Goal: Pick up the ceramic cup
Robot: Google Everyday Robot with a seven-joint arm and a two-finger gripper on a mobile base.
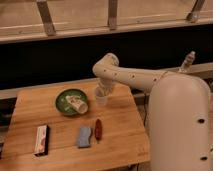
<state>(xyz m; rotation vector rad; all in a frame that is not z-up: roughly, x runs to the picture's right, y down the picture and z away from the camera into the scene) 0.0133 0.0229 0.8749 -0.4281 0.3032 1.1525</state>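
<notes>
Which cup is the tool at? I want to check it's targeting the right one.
The tool is at the ceramic cup standing upright right of the green plate, not the marked cup lying on it.

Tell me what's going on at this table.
The robot's end effector is down over the cup, which stands on the table just right of the green plate. The cup does not look lifted yet. A second cup-like thing lies on the plate.
</notes>
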